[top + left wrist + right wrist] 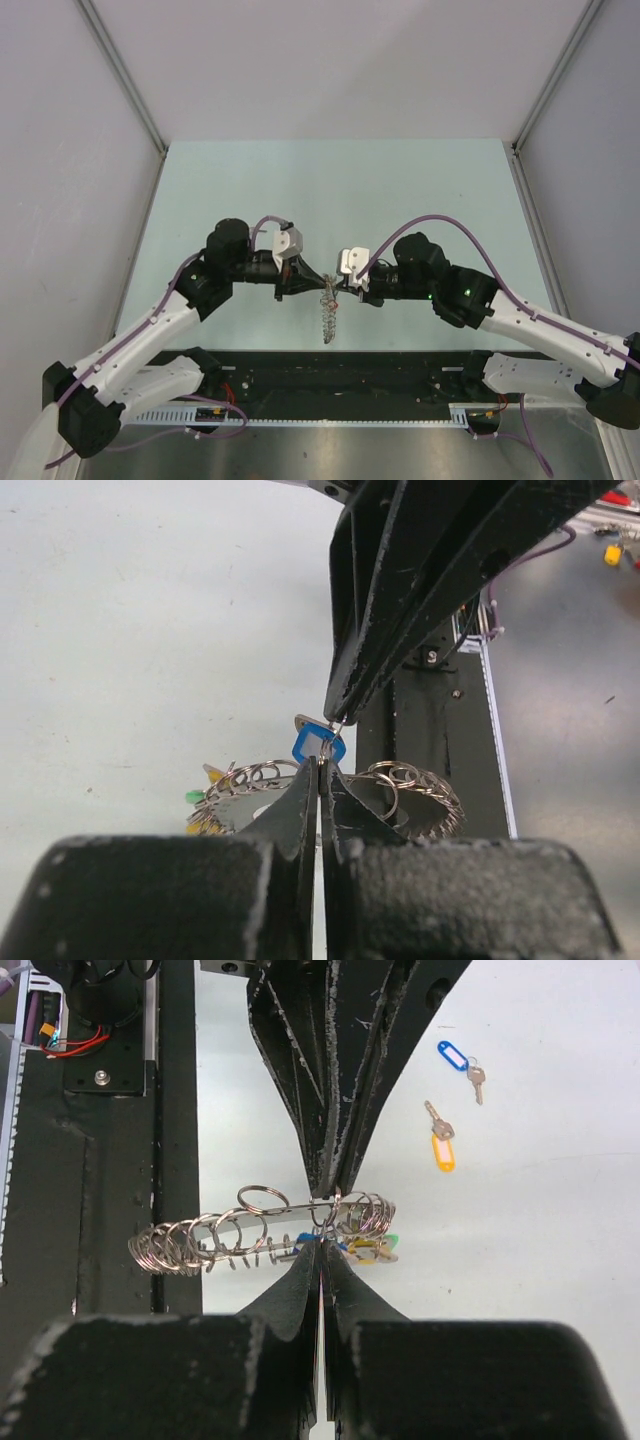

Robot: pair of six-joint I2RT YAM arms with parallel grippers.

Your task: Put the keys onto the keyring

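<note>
The keyring [328,315], a coil of metal wire loops, hangs between both grippers above the table. My left gripper [320,768] is shut on the keyring [420,795]; in the right wrist view its fingers [332,1175] come down onto the keyring [200,1238]. My right gripper [322,1250] is shut on a blue-tagged key [318,746] held right at the coil; its fingers [350,695] show in the left wrist view. Yellow and green tagged keys [378,1250] hang on the ring. Two loose keys lie on the table, one blue-tagged [455,1057], one orange-yellow [441,1148].
The pale table [330,190] is walled by white panels left, right and behind. A black rail with cables [340,375] runs along the near edge under the arms, and the ring hangs just beyond it.
</note>
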